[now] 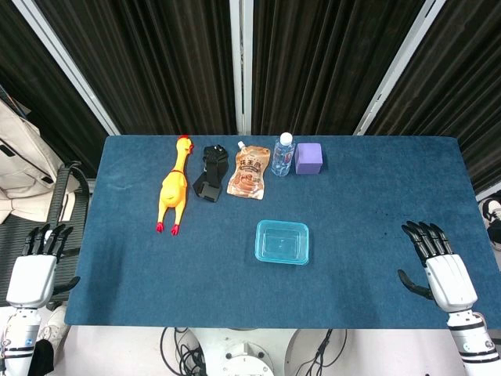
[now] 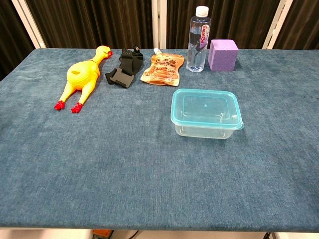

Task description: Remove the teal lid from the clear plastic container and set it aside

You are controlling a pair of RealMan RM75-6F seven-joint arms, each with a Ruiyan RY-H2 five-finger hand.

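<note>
Box [image 2: 206, 113] nearest, lid [image 2: 205, 107] on, between hands, well apart from both. Left hand [image 1: 35, 270] off table edge, right hand [image 1: 438, 266] over table; both empty, fingers extended.

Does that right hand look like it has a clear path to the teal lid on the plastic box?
Probably yes. The right hand rests open at the table edge, and only bare blue cloth lies between it and the teal lid. The bottle and purple block stand farther back, out of the way.
</note>
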